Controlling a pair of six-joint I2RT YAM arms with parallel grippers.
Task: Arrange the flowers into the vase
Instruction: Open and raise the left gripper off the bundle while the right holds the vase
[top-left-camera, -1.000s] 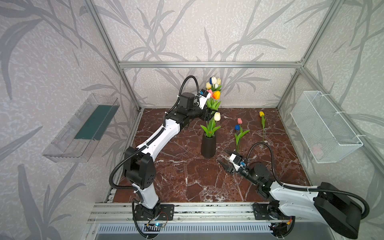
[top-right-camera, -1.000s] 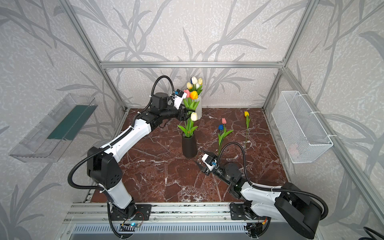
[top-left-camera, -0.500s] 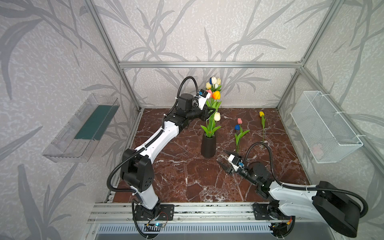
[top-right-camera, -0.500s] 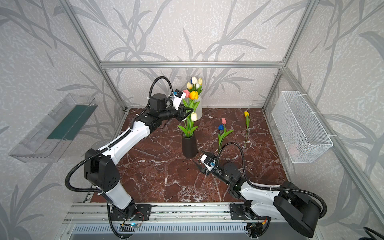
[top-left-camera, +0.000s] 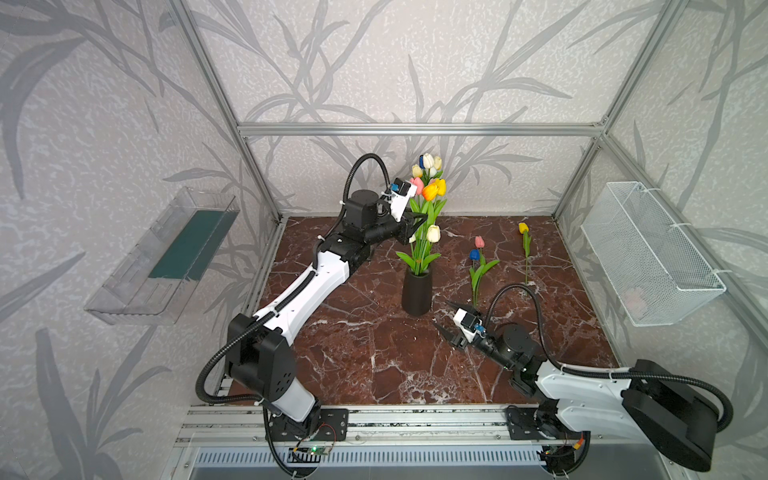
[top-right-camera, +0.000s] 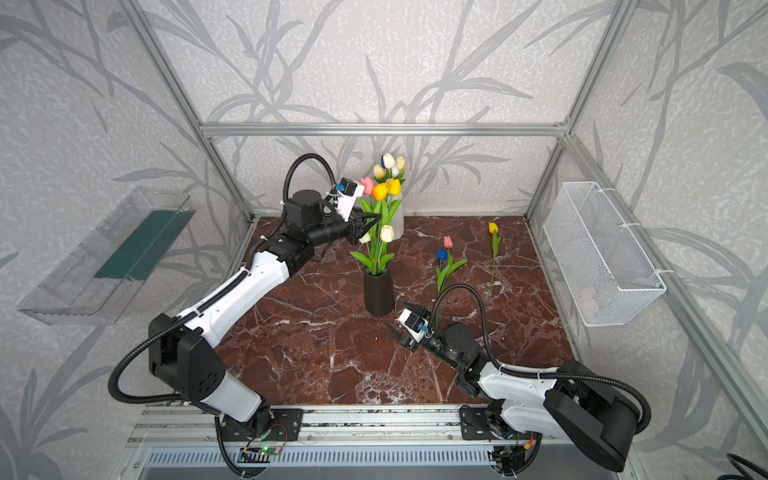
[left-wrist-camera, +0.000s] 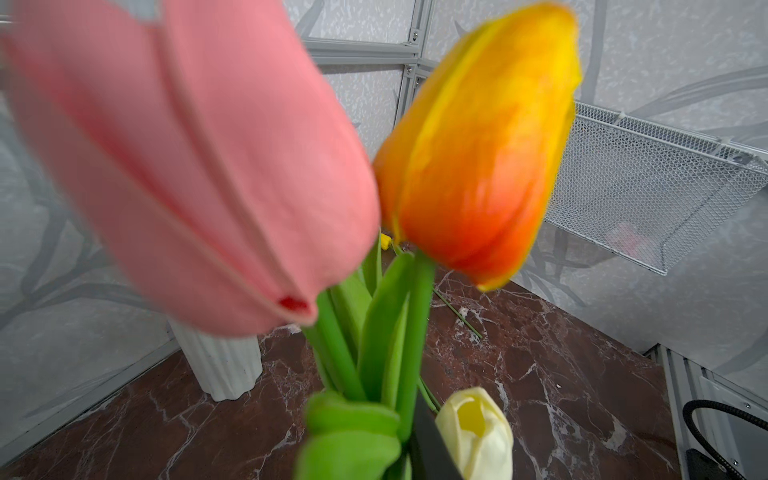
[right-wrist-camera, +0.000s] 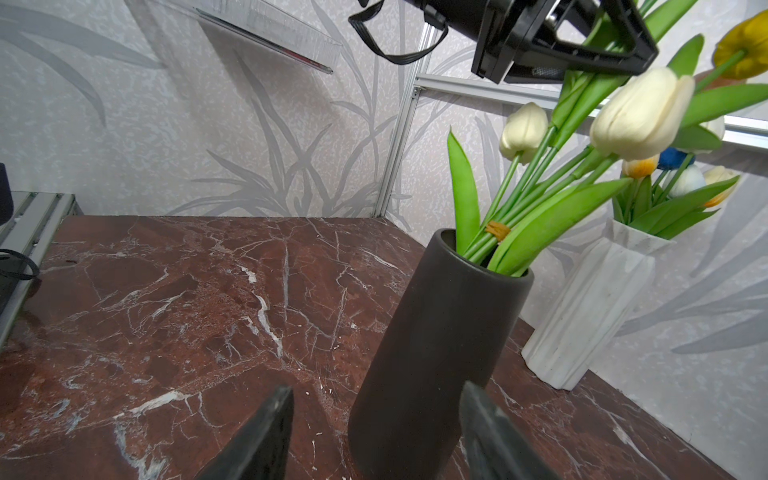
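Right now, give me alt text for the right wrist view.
A dark vase holding tulips stands on the marbled table, ahead of the right gripper's open fingers. A white vase stands behind it; the left gripper is among the upper stems.

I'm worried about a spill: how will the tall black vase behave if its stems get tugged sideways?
Probably tip-prone: the black vase is tall and narrow, and the tulips in it lean out well above its rim. Its smooth wall may slide on the polished marble surface rather than grip.
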